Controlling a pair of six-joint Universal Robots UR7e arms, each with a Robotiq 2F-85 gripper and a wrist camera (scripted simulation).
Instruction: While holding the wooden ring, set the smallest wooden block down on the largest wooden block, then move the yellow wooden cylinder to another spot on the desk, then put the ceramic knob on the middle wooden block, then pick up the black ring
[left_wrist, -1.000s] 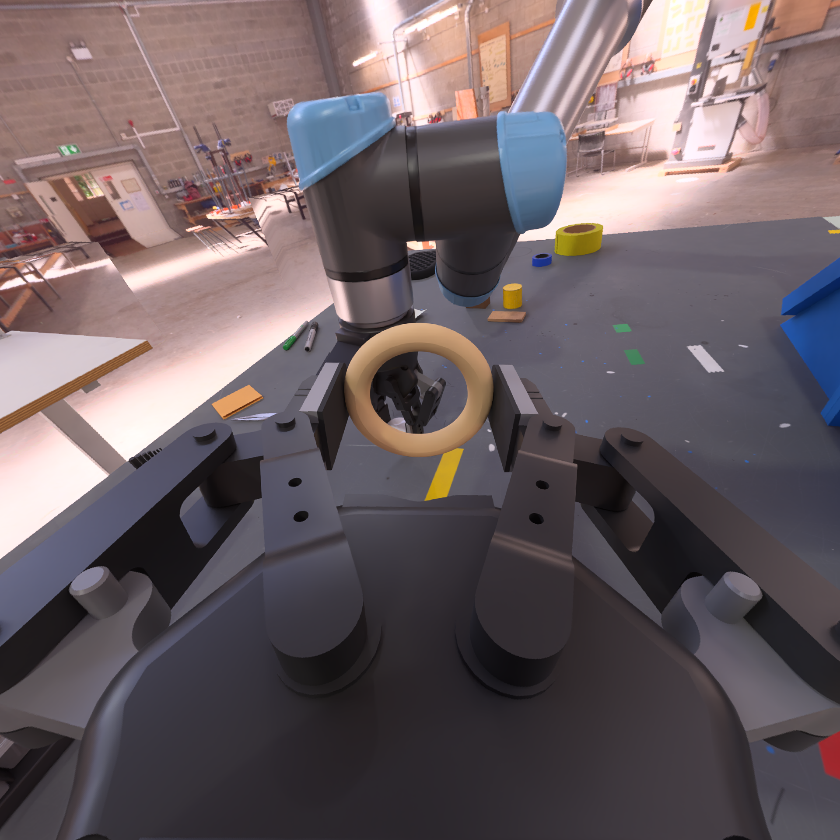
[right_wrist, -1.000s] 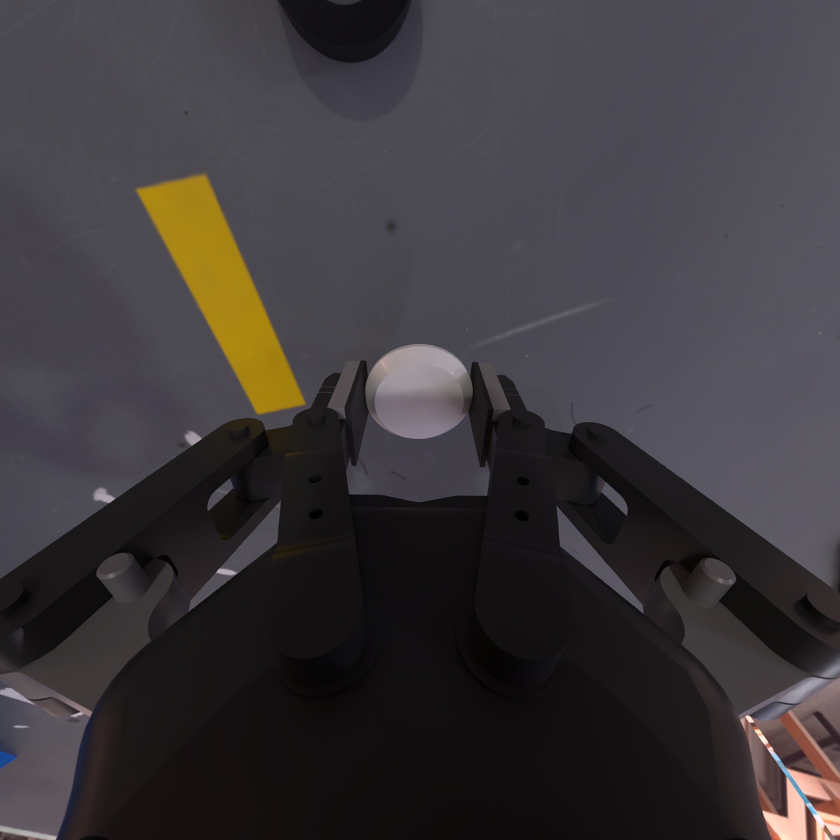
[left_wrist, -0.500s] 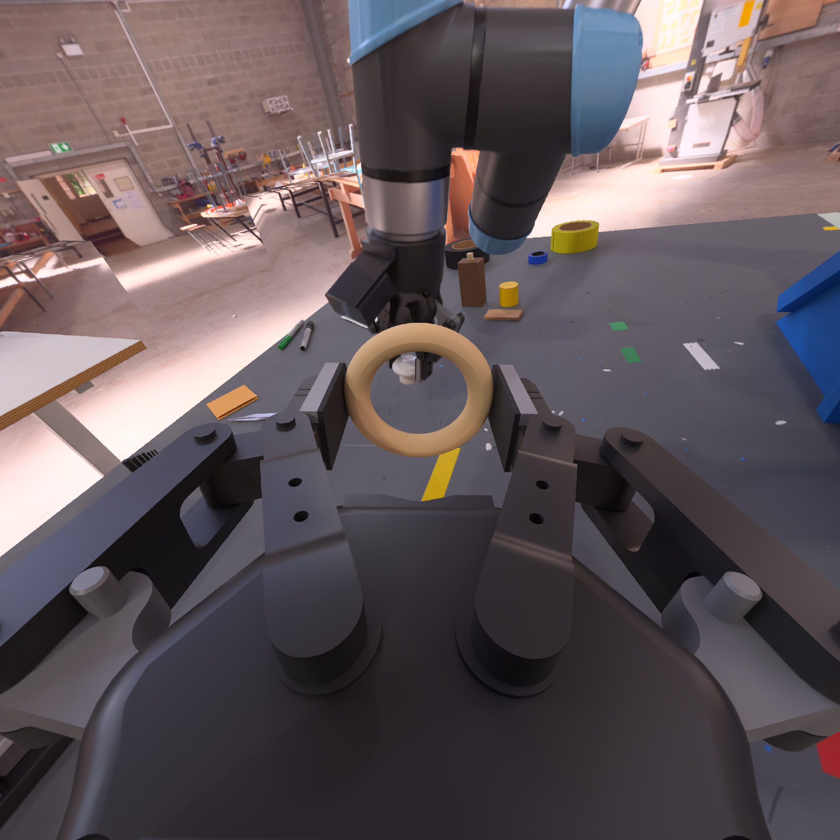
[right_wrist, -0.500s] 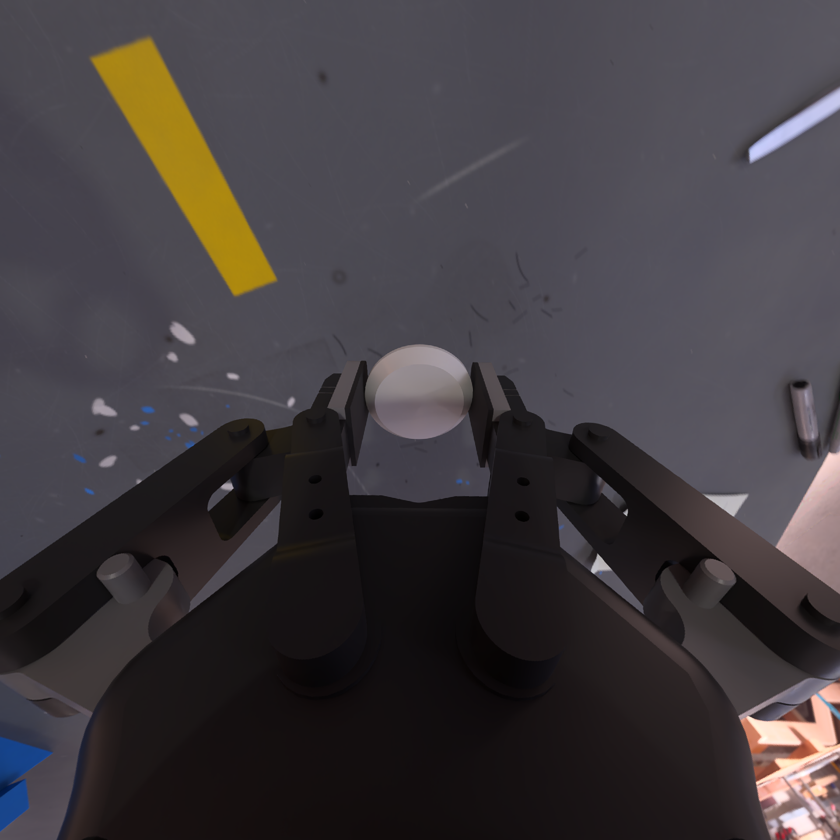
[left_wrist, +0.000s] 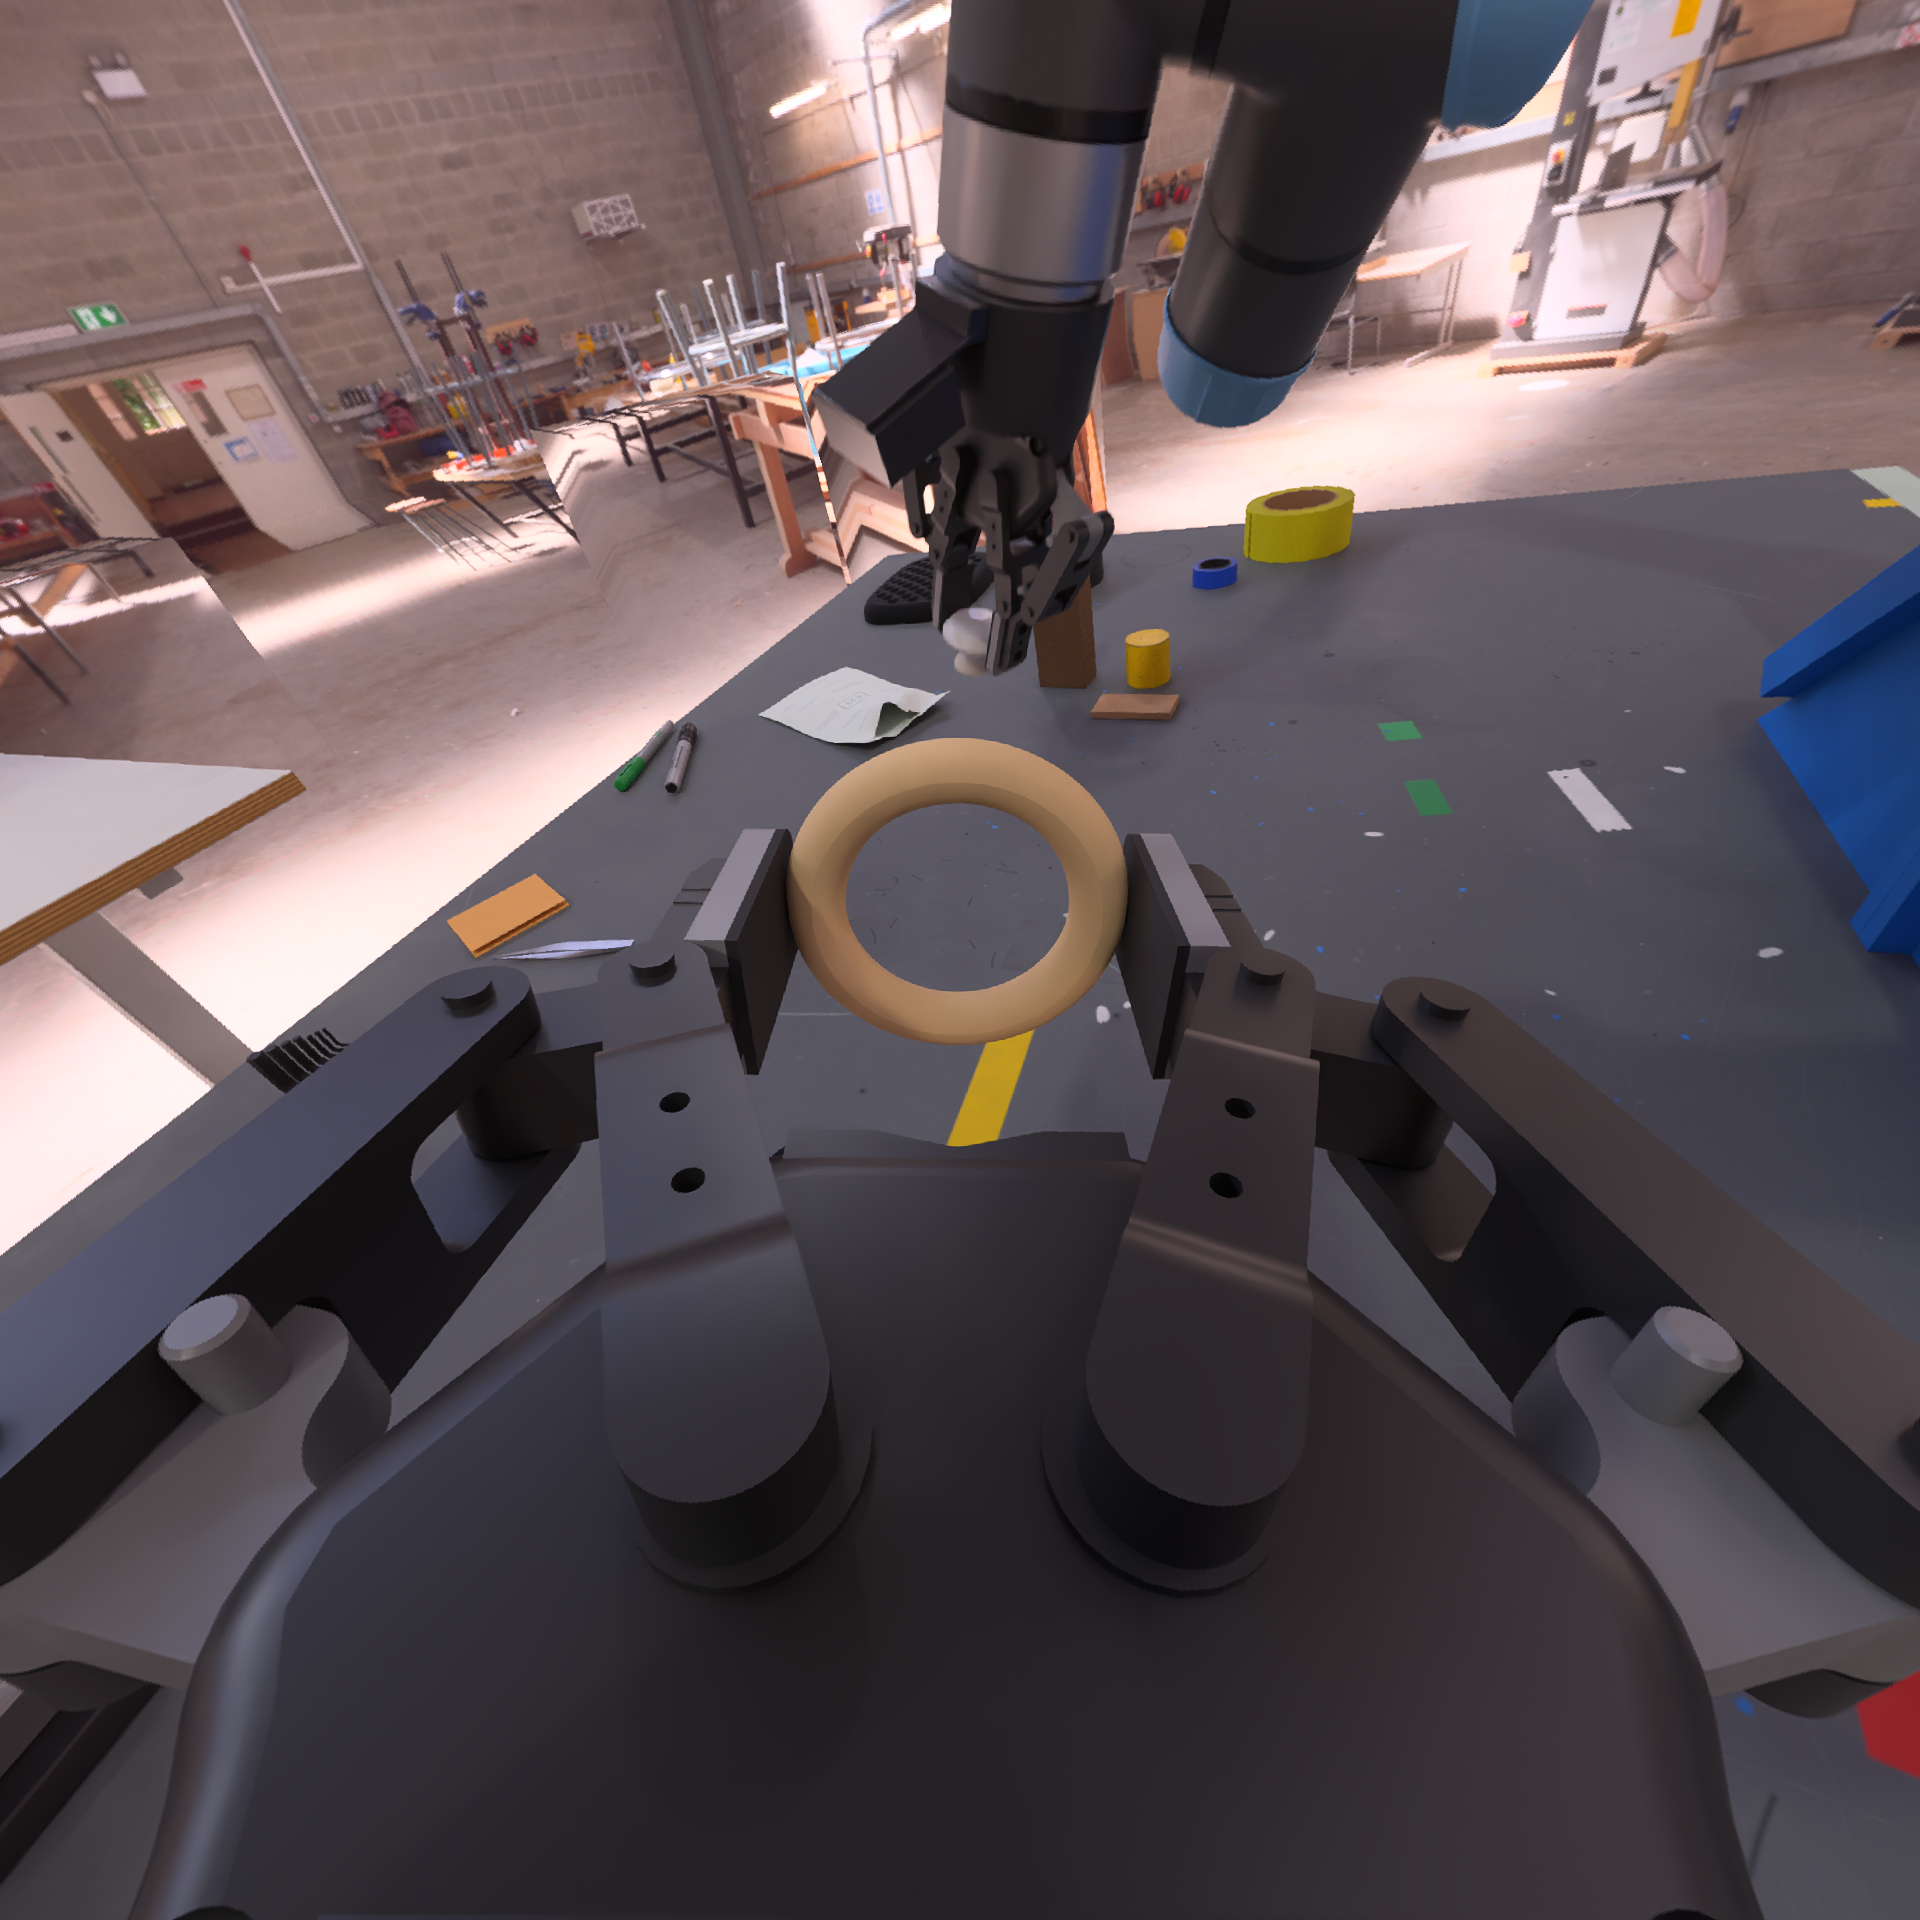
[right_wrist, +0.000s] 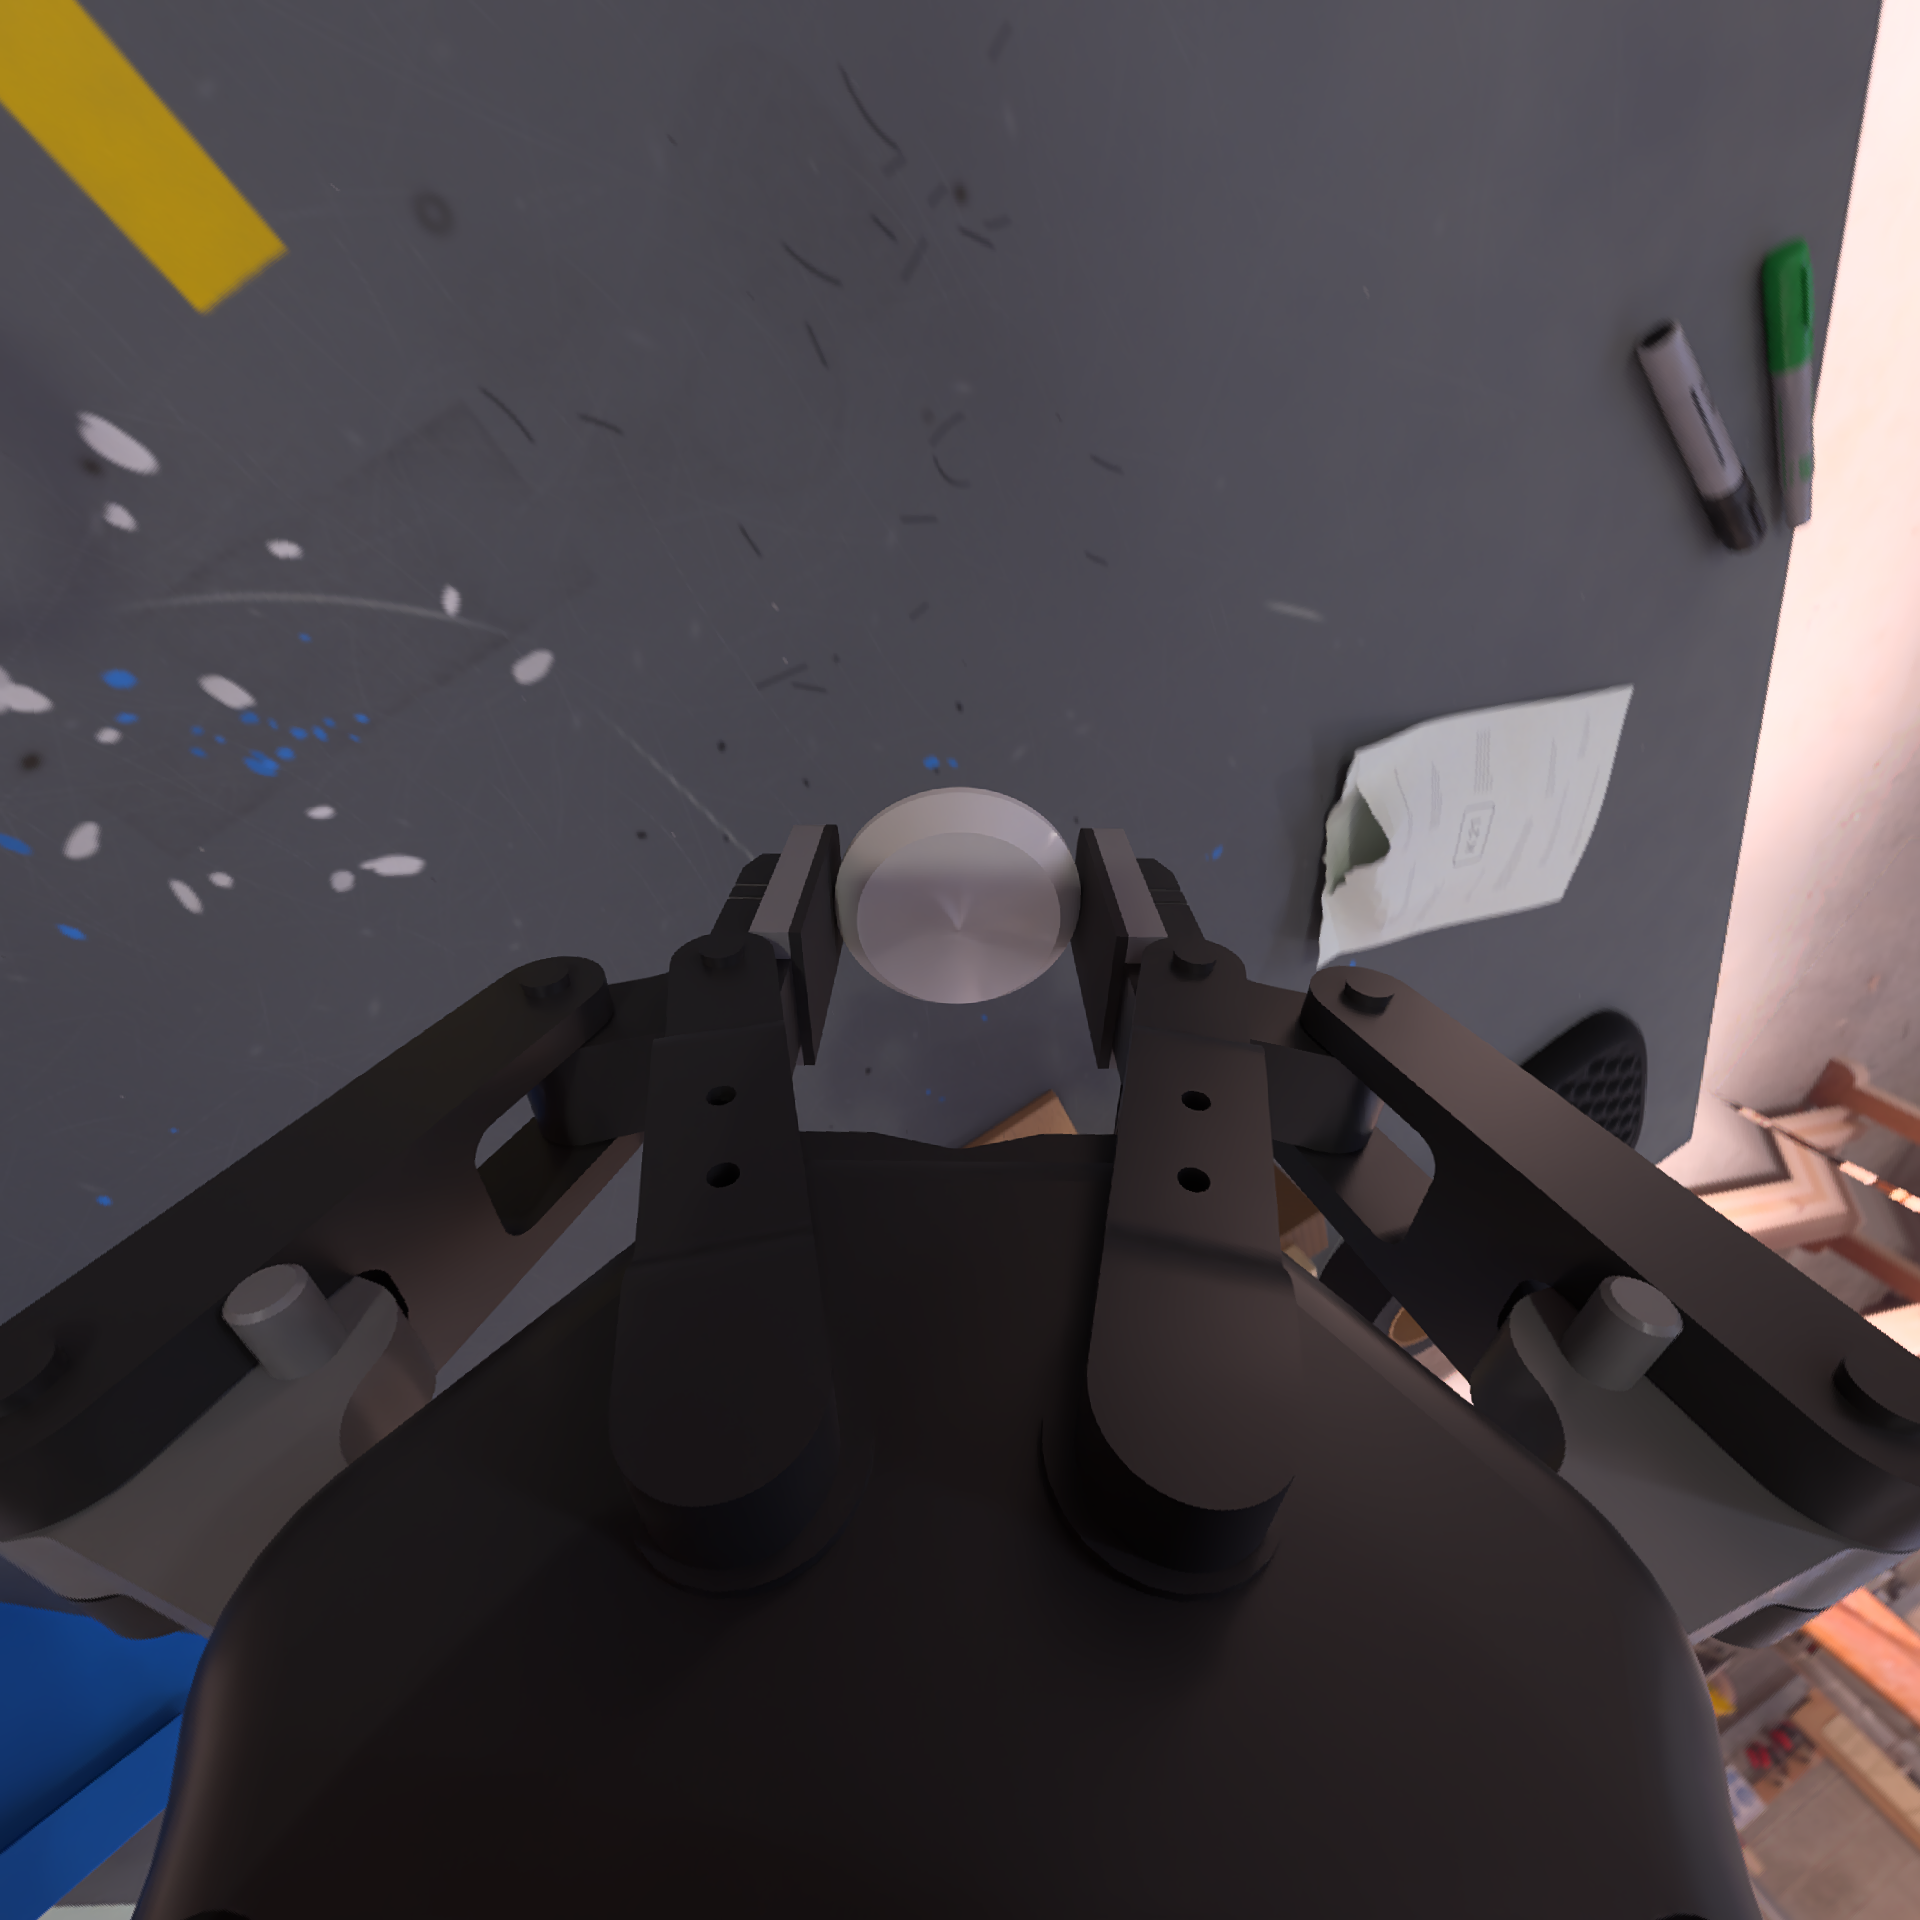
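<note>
My left gripper (left_wrist: 956, 906) is shut on the tan wooden ring (left_wrist: 831, 935) and holds it above the grey desk (left_wrist: 1351, 935). My right gripper (right_wrist: 956, 914) is shut on the white ceramic knob (right_wrist: 956, 904). In the left wrist view it (left_wrist: 995, 644) hangs at the far end of the desk with the knob (left_wrist: 971, 636), just left of an upright brown wooden block (left_wrist: 1068, 652) whose top it hides. A yellow wooden cylinder (left_wrist: 1147, 658) and a flat wooden block (left_wrist: 1135, 707) lie right of that. A black ring (left_wrist: 902, 594) lies behind the gripper and also shows in the right wrist view (right_wrist: 1584, 1075).
A creased paper (left_wrist: 852, 704) (right_wrist: 1475, 821) and two markers (left_wrist: 655, 756) (right_wrist: 1735, 416) lie near the desk's left edge. An orange card (left_wrist: 507, 912) is nearer. A yellow tape roll (left_wrist: 1299, 523) and a small blue roll (left_wrist: 1214, 572) stand far back. A blue box (left_wrist: 1849, 748) is at the right.
My right arm has carried the knob up and away across the desk, from just beyond the wooden ring to beside the far blocks. My left gripper has stayed still with the ring.
</note>
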